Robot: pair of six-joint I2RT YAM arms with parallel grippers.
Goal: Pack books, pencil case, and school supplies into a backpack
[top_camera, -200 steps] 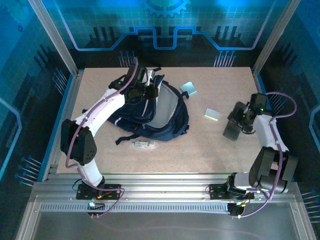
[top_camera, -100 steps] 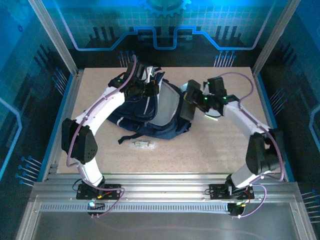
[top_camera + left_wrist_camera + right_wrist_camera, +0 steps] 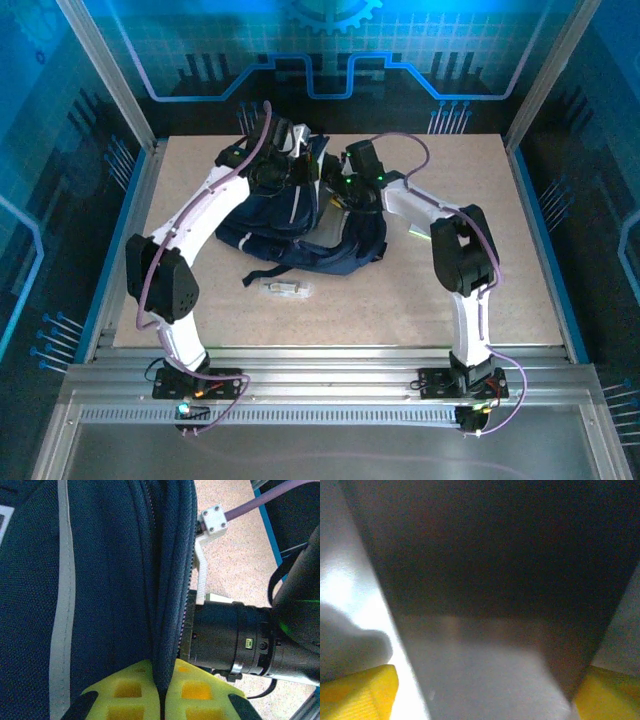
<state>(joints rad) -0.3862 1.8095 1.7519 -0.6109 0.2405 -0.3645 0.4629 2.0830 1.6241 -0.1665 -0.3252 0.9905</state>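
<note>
Slumping on the table (image 3: 500, 300), the navy backpack (image 3: 300, 225) looks soft and floppy, best held by its corded zipper rim, where the left gripper (image 3: 161, 680) pinches tight. At the backpack's mouth the right gripper (image 3: 485, 680) stands wide around a dark flat thing (image 3: 485, 580); whether it grips, I cannot tell. Just below the backpack lies the clear tube (image 3: 285, 288).

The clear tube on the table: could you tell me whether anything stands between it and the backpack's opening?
Yes. The clear tube lies on the near side of the backpack, whose own body and black strap lie between it and the opening, where the right arm reaches in.
</note>
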